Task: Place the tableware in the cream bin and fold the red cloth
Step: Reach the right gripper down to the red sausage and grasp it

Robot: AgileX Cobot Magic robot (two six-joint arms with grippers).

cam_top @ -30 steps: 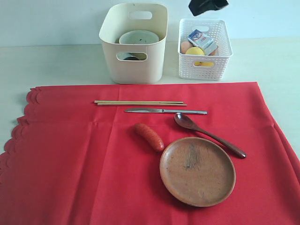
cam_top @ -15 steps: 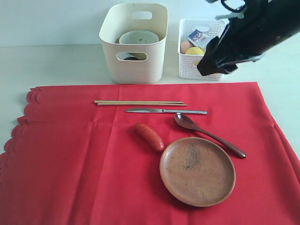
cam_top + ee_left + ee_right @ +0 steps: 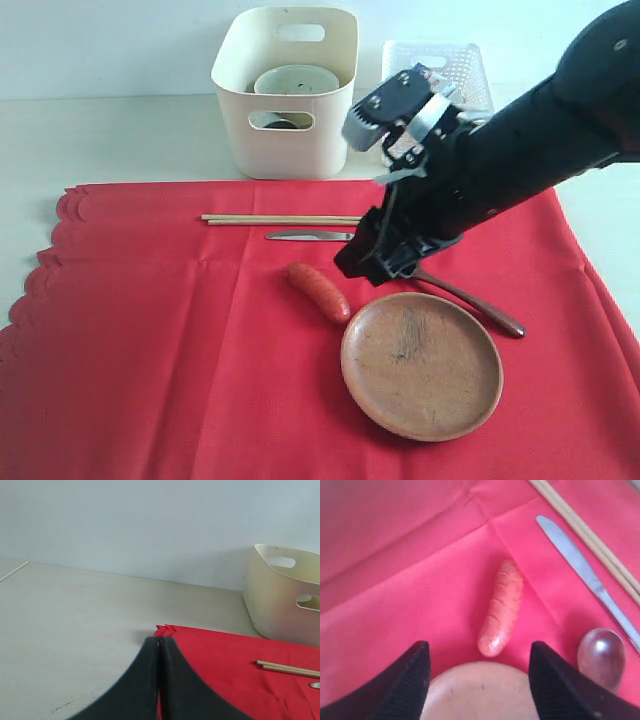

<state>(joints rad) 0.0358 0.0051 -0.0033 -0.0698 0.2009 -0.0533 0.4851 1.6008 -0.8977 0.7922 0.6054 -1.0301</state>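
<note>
The red cloth [image 3: 150, 350] covers the table front. On it lie the wooden chopsticks [image 3: 280, 218], slim metal knife [image 3: 305, 236], dark spoon [image 3: 480, 305] and round wooden plate [image 3: 421, 365]. My right gripper [image 3: 362, 266] hangs open just above the plate's far rim [image 3: 480, 692], pointing at a sausage [image 3: 502, 607], with nothing between its fingers. The cream bin [image 3: 285, 90] holds the speckled bowl [image 3: 295, 78], and the steel cup [image 3: 280, 122] shows through its handle hole. My left gripper [image 3: 160, 642] is shut and empty, raised and facing the cloth's corner [image 3: 167, 628].
A white lattice basket [image 3: 440, 55] stands right of the cream bin, mostly hidden behind my right arm. Bare pale tabletop [image 3: 75, 620] stretches beside the cloth near the left gripper. The knife [image 3: 580, 565] and spoon bowl [image 3: 601, 652] lie close beside the right gripper.
My right arm has swung down from above the white basket to the cloth's middle, now covering part of the knife, chopsticks and spoon. The tableware has not moved.
</note>
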